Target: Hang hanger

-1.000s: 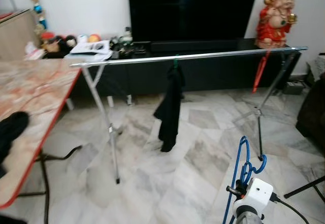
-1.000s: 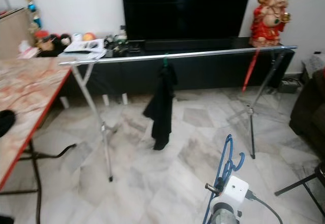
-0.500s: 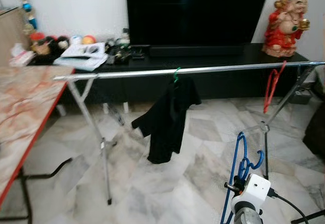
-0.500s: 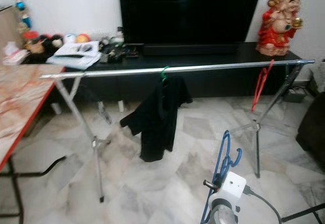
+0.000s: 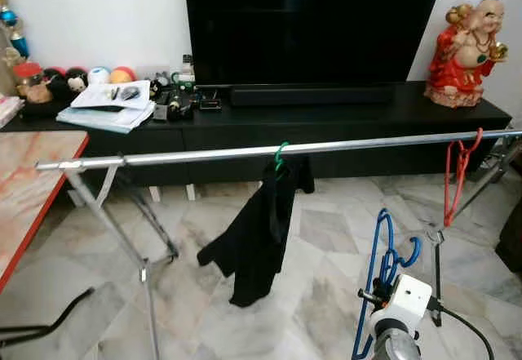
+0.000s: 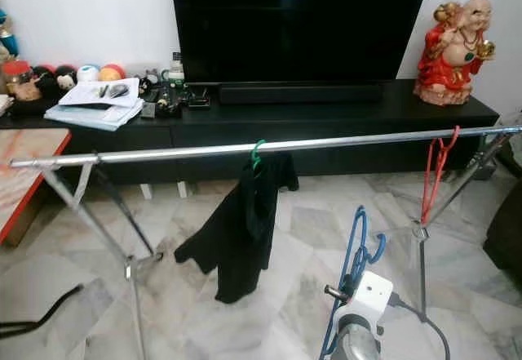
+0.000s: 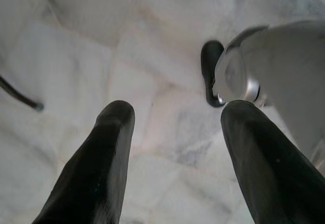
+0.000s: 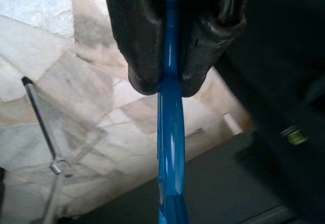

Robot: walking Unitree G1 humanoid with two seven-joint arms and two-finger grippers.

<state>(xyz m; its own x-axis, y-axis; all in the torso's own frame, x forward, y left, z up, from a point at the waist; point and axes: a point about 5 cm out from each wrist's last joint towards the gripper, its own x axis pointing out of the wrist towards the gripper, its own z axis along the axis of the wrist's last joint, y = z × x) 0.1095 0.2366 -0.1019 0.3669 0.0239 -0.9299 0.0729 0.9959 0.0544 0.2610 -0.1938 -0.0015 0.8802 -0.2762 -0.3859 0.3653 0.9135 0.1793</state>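
- Now, on my far left I see the corner of a marble-patterned table point(image 5: 28, 180) with a red edge.
- My left gripper point(image 7: 172, 132) hangs over the pale floor point(image 5: 326, 237), its two black fingers point(image 7: 96, 163) spread apart with nothing between them.
- Behind, a low black cabinet point(image 5: 326, 123) carries papers point(image 5: 110, 103) and small ornaments at its left end, a big dark television point(image 5: 314, 21) in the middle, and a red figurine point(image 5: 473, 50) at its right end.
- A silver rail point(image 5: 204, 154) on crossed legs runs across in front of the cabinet.
- Near the rail's middle a green hook holds a black garment point(image 5: 261, 237) that droops towards the floor.
- Near the rail's right end a red hanger point(image 5: 457, 172) hangs from it.
- Low on the right, my right gripper point(image 8: 170, 79) is clamped on the blue hanger point(image 5: 383, 270), which stands upright below the rail and apart from it, hook uppermost.
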